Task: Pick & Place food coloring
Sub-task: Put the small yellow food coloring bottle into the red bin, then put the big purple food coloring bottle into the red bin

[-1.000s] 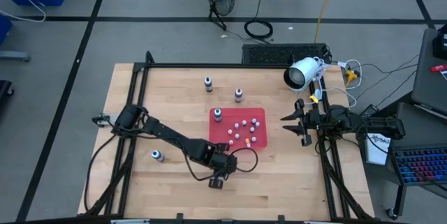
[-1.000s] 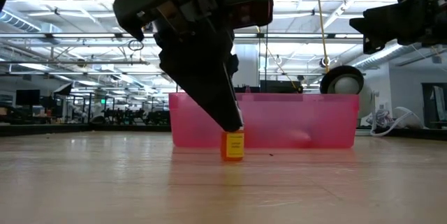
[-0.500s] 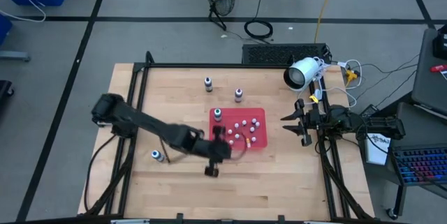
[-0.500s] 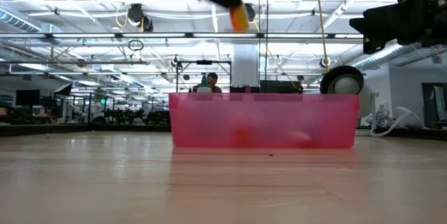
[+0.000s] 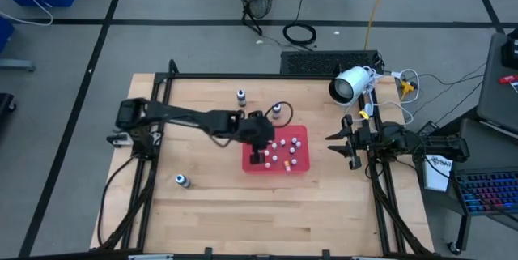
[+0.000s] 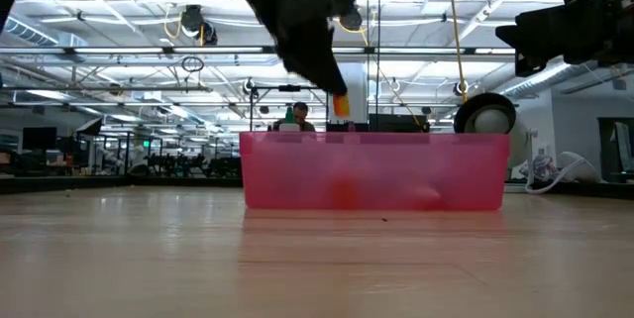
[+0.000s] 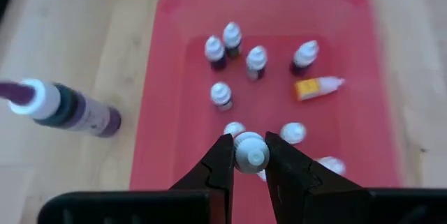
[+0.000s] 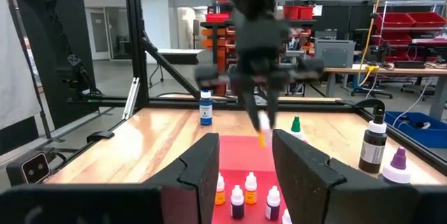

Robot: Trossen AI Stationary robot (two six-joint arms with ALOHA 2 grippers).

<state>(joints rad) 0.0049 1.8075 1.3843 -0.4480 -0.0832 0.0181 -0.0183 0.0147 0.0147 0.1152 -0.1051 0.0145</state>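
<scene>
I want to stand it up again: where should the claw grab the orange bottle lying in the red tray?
Probably from straight above, pinching the orange bottle body across its width, not its white tip. It lies flat in the red tray, sides free. The left claw holds another bottle.

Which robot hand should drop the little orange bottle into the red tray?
The left hand. It already grips the orange bottle and hangs right above the red tray. The right hand waits empty and open beside the tray, at the table's right edge.
</scene>
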